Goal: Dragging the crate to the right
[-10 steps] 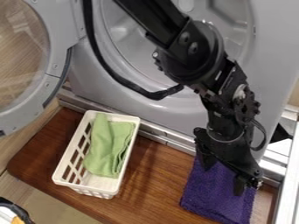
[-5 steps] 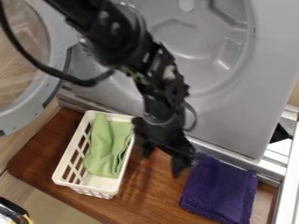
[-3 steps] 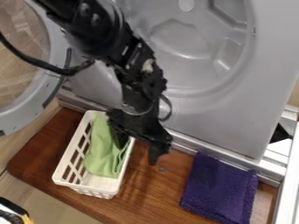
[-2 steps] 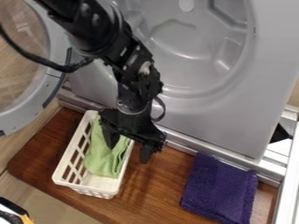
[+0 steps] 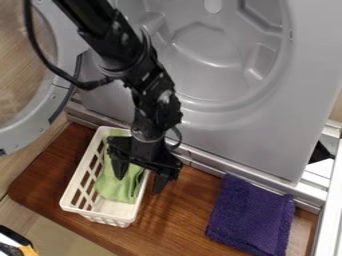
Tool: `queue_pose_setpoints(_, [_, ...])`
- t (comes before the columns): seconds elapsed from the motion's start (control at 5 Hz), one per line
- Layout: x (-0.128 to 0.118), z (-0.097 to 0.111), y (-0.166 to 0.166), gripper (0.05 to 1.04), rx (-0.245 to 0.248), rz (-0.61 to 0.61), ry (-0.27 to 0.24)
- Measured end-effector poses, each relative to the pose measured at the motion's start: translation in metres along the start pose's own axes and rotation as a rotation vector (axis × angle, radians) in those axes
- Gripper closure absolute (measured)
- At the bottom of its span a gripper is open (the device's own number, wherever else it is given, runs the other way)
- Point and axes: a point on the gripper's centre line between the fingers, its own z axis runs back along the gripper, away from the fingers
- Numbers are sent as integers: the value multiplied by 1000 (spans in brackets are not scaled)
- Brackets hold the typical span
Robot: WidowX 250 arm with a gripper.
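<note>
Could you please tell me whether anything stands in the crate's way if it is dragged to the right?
Yes, farther along: the purple cloth lies on the wooden board to the right of the crate. Bare wood separates them, so a short drag looks free, but a longer one would likely meet the cloth.

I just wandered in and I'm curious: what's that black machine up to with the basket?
A black robot arm has its gripper open over the right-hand wall of a white crate, one finger on the inner side above a green cloth and the other on the outer side. It looks set to take hold of that wall, probably to drag the crate right. For now, the crate sits on the brown wooden board, left of a folded purple cloth.
</note>
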Motion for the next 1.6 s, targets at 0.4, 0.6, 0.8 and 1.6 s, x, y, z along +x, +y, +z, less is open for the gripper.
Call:
queue_pose_setpoints(0.4, [4, -16, -13, 432, 62, 25, -58])
queue_pose_setpoints(0.6, [4, -16, -12, 740, 77, 31, -61])
queue_pose_setpoints(0.8, [4, -16, -11, 933, 82, 46, -59])
queue_pose_setpoints(1.6, [3, 24, -36, 990, 23, 3, -128])
